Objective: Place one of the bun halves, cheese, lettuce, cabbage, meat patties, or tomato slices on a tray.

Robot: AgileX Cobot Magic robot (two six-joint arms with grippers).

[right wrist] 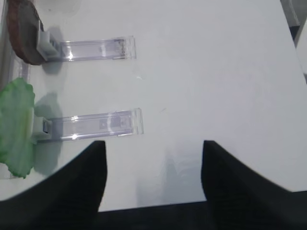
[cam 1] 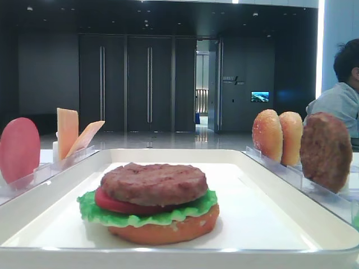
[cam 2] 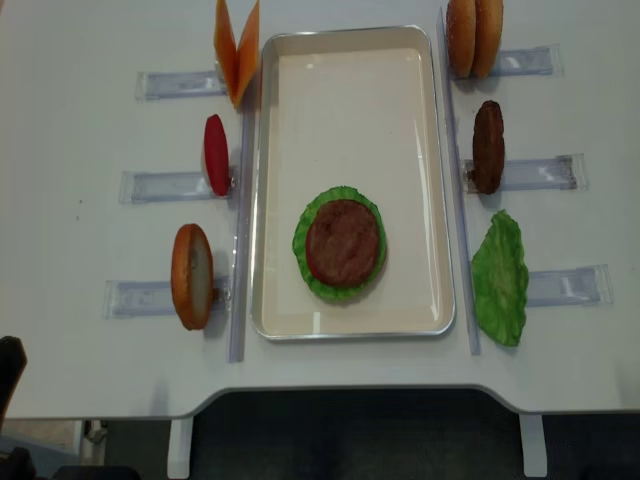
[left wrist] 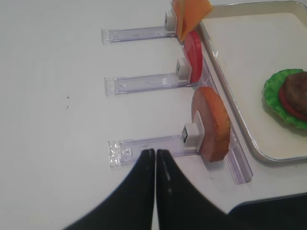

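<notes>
One meat patty (cam 2: 344, 241) topping a tomato slice (cam 1: 115, 203), lettuce (cam 2: 318, 281) and bun half (cam 1: 168, 231) stacked on the white tray (cam 2: 350, 90), spare patty (cam 2: 488, 146) racked at right, right gripper (right wrist: 153, 184) spread wide and empty above the table (right wrist: 216, 72), left gripper (left wrist: 155, 158) pinched closed beside the racked bun (left wrist: 214, 123).

A white table (cam 2: 90, 350) carries clear plastic racks (cam 2: 170, 185) laid in a column along each of its sides. Beyond the table's far edge stands a dark wall with tall doors (cam 1: 126, 84). A seated person (cam 1: 342, 92) appears past the table's far right corner.
</notes>
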